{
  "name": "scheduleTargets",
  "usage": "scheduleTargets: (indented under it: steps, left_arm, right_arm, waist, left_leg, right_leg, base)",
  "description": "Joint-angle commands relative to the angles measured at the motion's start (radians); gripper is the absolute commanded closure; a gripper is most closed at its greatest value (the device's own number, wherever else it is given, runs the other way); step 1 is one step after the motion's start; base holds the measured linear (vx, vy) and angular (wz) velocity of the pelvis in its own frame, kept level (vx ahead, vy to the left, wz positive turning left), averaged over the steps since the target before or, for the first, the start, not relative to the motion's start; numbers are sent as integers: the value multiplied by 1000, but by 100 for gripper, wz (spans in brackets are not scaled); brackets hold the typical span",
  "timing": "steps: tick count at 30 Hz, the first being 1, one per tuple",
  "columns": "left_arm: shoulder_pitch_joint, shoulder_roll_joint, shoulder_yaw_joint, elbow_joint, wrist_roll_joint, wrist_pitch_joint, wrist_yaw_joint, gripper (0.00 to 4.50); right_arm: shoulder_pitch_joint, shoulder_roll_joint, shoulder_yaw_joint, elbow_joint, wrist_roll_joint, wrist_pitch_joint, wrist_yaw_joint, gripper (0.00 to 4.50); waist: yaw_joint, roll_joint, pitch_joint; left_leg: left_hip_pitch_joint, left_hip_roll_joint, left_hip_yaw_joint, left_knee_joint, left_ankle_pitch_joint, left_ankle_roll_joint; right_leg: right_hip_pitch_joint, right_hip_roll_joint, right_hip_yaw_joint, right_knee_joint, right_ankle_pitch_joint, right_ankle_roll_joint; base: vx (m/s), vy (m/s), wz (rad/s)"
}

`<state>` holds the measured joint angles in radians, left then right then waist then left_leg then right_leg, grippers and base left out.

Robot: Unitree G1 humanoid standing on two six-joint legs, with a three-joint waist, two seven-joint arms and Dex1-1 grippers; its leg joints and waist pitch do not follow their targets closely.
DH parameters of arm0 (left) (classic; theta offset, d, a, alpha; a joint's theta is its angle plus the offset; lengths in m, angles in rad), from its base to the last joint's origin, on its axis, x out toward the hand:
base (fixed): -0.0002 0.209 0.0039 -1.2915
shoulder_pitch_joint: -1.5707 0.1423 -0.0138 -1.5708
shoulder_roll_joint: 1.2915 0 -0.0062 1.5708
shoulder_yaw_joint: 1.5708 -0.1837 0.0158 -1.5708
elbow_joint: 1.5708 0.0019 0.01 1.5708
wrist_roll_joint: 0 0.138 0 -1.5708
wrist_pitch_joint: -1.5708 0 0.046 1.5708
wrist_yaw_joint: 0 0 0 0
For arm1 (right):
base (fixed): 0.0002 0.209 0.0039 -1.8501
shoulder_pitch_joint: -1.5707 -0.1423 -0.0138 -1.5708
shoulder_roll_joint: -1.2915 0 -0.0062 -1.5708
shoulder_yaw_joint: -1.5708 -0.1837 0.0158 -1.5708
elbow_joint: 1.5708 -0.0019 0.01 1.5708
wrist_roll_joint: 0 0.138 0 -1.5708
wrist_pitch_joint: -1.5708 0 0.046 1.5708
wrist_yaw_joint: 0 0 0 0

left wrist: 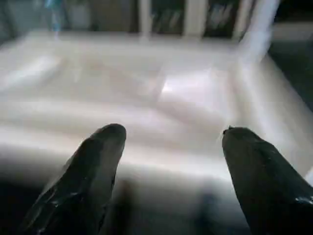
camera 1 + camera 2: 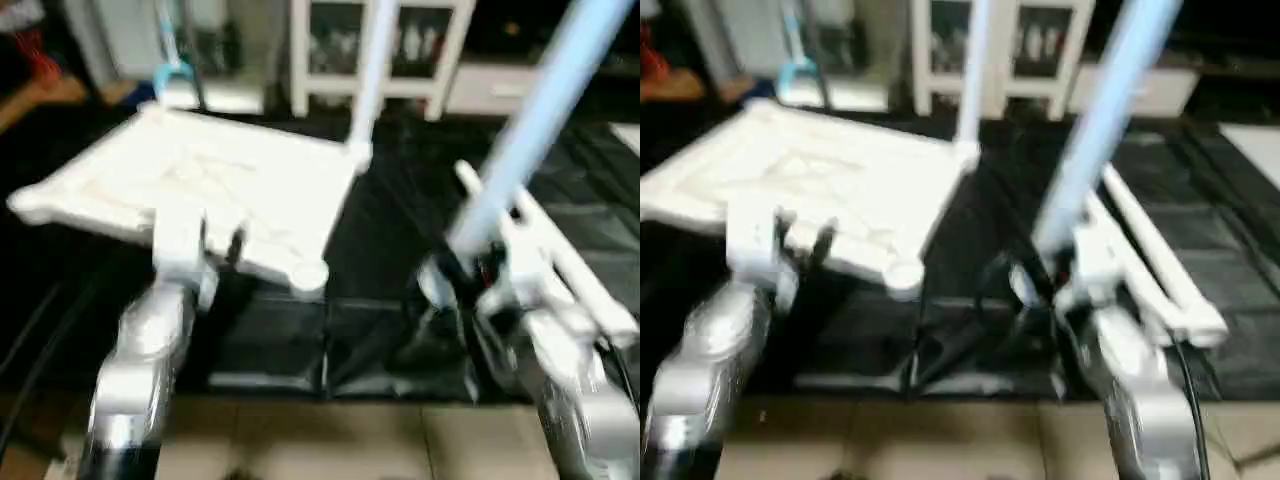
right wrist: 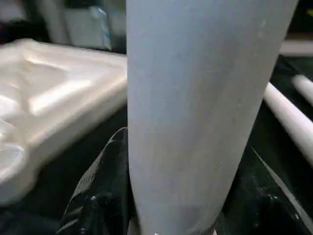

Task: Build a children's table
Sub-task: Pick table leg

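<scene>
1. Nearest the camera, a strip of tan floor (image 2: 330,440) runs along the front edge of the black-covered work surface (image 2: 400,260), and the robot's two silver forearms reach over it.
2. The right gripper (image 2: 462,268) is clamped on a leg (image 2: 545,110), a long pale tube that slants up and away toward the right, out of the head view's top edge. In the right wrist view this held leg (image 3: 195,112) stands between the black fingers (image 3: 98,196).
3. The left gripper (image 2: 220,243) hovers at the near edge of the tabletop (image 2: 200,185); its fingers (image 1: 93,166) stand well apart with nothing between them.
4. The white tabletop lies underside up on the black cover, left of centre, with a rounded corner socket (image 2: 310,277) at its near right corner.
5. Just right of the right gripper, two more white legs (image 2: 1155,260) lie on the cover, side by side.
6. At the tabletop's far right corner, a fitted leg (image 2: 372,70) stands upright.
7. Behind, white shelving (image 2: 380,50) lines the back of the room.
</scene>
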<state>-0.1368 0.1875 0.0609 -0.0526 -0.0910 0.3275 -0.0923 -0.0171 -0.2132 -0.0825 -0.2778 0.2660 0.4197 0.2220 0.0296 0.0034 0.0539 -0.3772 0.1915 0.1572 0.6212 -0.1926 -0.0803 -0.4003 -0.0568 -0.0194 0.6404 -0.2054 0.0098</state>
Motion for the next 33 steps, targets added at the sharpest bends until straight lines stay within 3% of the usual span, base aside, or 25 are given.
scheduleTargets:
  steps: [1,5,6,7,8,9,10,11,12,13,14,15,19,20,21,23,25,26,27,28,29,30,31,32,33]
  left_arm:
    - [2,-26,-8,-41,-11,-43,-17,91]
    - [24,-46,-22,-22,43,-33,25,91]
    - [35,-59,-22,-7,51,-20,61,91]
    - [51,-81,-15,-7,23,-44,52,91]
    - [52,-82,-15,-7,21,-47,51,91]
    - [68,-90,-25,-26,28,-39,68,91]
    - [81,-97,-35,-39,35,-33,84,91]
    - [90,-101,-49,-51,56,-38,105,91]
    - [97,-104,-59,-58,71,-44,120,91]
    - [100,-100,-71,-71,108,-40,147,91]
    - [101,-99,-71,-69,111,-45,148,91]
    - [103,-101,-68,-68,108,-42,140,91]
    - [83,-97,-58,-78,120,-24,128,91]
    - [74,-93,-51,-73,125,-29,130,91]
    - [64,-84,-46,-67,122,-32,121,91]
    - [53,-75,-39,-57,117,-33,114,91]
    - [18,-52,-13,-23,101,-74,105,91]
    - [0,-47,4,-6,81,-84,103,91]
    - [-31,-53,28,10,40,-86,89,91]
    - [-31,-53,28,10,40,-86,89,91]
    - [-100,-43,38,33,3,-89,41,91]
    - [-108,-41,37,38,2,-91,36,91]
    - [-132,-24,27,57,13,-103,15,91]
    - [-132,-18,23,59,20,-107,10,91]
    - [-128,-13,18,59,27,-112,6,91]
  right_arm:
    - [46,25,8,-58,-4,-37,-15,263]
    - [63,32,71,-23,-47,-89,-8,263]
    - [55,35,87,9,-68,-111,-12,263]
    - [45,26,98,39,-89,-137,-8,263]
    - [45,25,98,41,-91,-138,-8,263]
    - [44,24,96,50,-97,-149,-9,263]
    - [45,24,93,55,-100,-156,-10,263]
    - [43,29,79,65,-94,-167,-12,263]
    - [43,34,68,69,-91,-174,-14,263]
    - [40,23,68,71,-111,-187,-19,263]
    - [43,25,66,71,-110,-194,-18,263]
    - [47,33,57,69,-101,-198,-18,263]
    - [56,46,34,68,-90,-219,-38,263]
    - [57,49,32,65,-93,-225,-49,263]
    - [55,62,24,60,-78,-235,-50,263]
    - [51,71,17,57,-67,-240,-52,263]
    - [24,86,7,64,-52,-253,-56,263]
    - [6,95,2,75,-52,-252,-73,263]
    - [-15,115,-10,97,-38,-259,-87,263]
    - [-15,115,-10,97,-38,-259,-87,263]
    - [-58,121,-3,113,-31,-235,-83,263]
    - [-63,119,0,116,-32,-233,-78,263]
    - [-70,102,24,126,-42,-218,-46,263]
    - [-65,96,32,127,-46,-215,-36,263]
    - [-58,90,40,128,-50,-213,-26,263]
  waist:
    - [-6,1,-59]
    - [-9,5,-52]
    - [-12,13,-53]
    - [-16,5,-52]
    - [-18,6,-52]
    - [-21,-9,-53]
    - [-21,-8,-56]
    - [-19,-15,-58]
    - [-18,-9,-56]
    - [-20,-12,-56]
    - [-16,3,-57]
    - [-18,-7,-56]
    - [-15,-2,-56]
    - [-14,15,-56]
    - [-21,16,-55]
    - [-24,15,-57]
    - [-22,52,-57]
    - [-27,38,-55]
    - [-26,9,-60]
    - [-23,19,-59]
    - [-24,6,-58]
    - [-23,-3,-58]
    - [-18,19,-61]
    - [-20,8,-60]
    - [-19,13,-59]
  left_leg:
    - [12,22,-9,-89,-297,-19]
    - [8,22,-10,-93,-339,-21]
    - [7,22,-11,-93,-342,-28]
    - [7,20,-11,-93,-351,-26]
    - [6,20,-11,-92,-352,-25]
    - [5,20,-8,-90,-347,-19]
    - [3,22,-9,-89,-323,-11]
    - [-3,24,-10,-89,-291,1]
    - [-1,25,-9,-89,-285,4]
    - [0,25,-8,-88,-280,8]
    - [2,26,-10,-89,-277,5]
    - [0,24,-8,-90,-281,5]
    - [2,23,-9,-90,-288,0]
    - [4,23,-11,-90,-289,-5]
    - [5,22,-8,-90,-309,-9]
    - [2,20,-10,-90,-313,-6]
    - [7,18,-13,-89,-316,-9]
    - [5,17,-10,-88,-326,-5]
    - [1,12,-7,-86,-312,3]
    - [1,10,-9,-85,-298,4]
    - [1,15,-5,-84,-283,11]
    - [-1,12,-4,-83,-271,15]
    - [7,13,-5,-81,-260,9]
    - [0,16,-7,-84,-242,10]
    - [1,19,-7,-87,-241,6]
  right_leg:
    - [33,-44,32,-100,-249,-122]
    - [28,-47,32,-110,-310,-102]
    - [28,-48,32,-109,-305,-100]
    - [27,-48,32,-113,-313,-99]
    - [26,-49,34,-113,-321,-101]
    - [26,-48,35,-116,-322,-98]
    - [27,-48,36,-111,-287,-103]
    - [33,-51,35,-103,-255,-106]
    - [29,-50,35,-106,-243,-107]
    - [29,-48,34,-105,-224,-108]
    - [29,-49,34,-103,-210,-111]
    - [31,-48,34,-105,-200,-112]
    - [31,-48,34,-103,-190,-115]
    - [31,-49,34,-101,-179,-118]
    - [28,-44,33,-108,-177,-117]
    - [34,-45,33,-104,-173,-123]
    - [31,-47,32,-105,-181,-128]
    - [29,-44,31,-112,-191,-125]
    - [34,-45,31,-108,-220,-127]
    - [34,-48,33,-103,-231,-131]
    - [31,-47,33,-109,-242,-127]
    - [33,-48,33,-105,-255,-125]
    - [25,-49,34,-105,-262,-125]
    - [32,-48,32,-100,-237,-121]
    - [31,-49,32,-101,-227,-121]
  base:
    - [0,0,0]
    - [0,0,0]
    - [0,0,0]
    - [0,0,0]
    - [0,0,0]
    - [0,0,0]
    - [0,0,0]
    - [0,0,0]
    - [0,0,0]
    - [0,0,0]
    - [0,0,0]
    - [0,0,0]
    - [0,0,0]
    - [0,0,0]
    - [0,0,0]
    - [0,0,0]
    - [0,0,0]
    - [0,0,0]
    - [0,0,0]
    - [0,0,0]
    - [0,0,0]
    - [0,0,0]
    - [0,0,0]
    - [0,0,0]
    - [0,0,0]
